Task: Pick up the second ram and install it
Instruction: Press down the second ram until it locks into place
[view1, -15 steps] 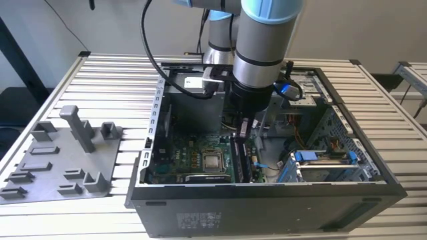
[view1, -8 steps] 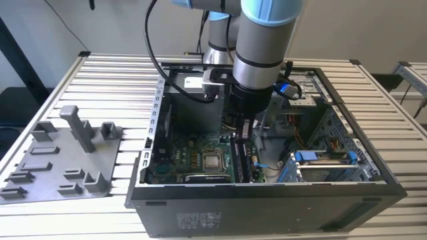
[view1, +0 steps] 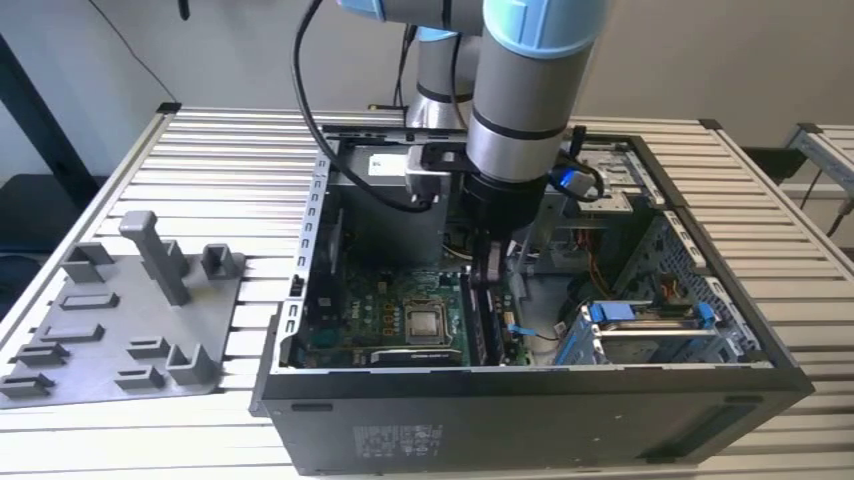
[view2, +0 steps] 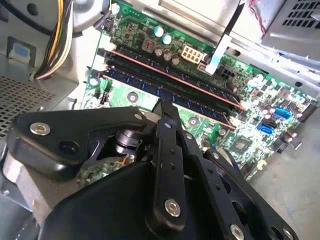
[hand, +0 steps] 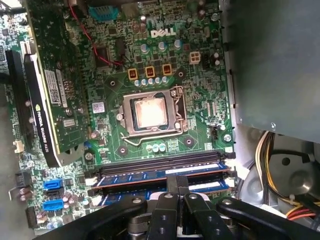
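Observation:
My gripper (view1: 487, 272) reaches down inside the open computer case (view1: 534, 400), over the memory slots on the green motherboard (hand: 150, 60). In both wrist views its black fingers stand together, shut, with the tips (view2: 164, 106) (hand: 177, 180) resting on a long narrow bluish strip lying in a slot, the second ram (view2: 131, 82) (hand: 135, 178). Whether it is fully seated I cannot tell. Right beside it another dark memory card (view2: 170, 70) (hand: 160, 164) stands in the neighbouring slot.
A grey fixture tray (view1: 120, 320) with upright posts lies on the slatted table at the exterior view's left. Around the slots are a CPU socket (hand: 150, 112), a graphics card (hand: 45, 100), yellow and black cables (hand: 270, 155) and blue drive latches (view1: 647, 312).

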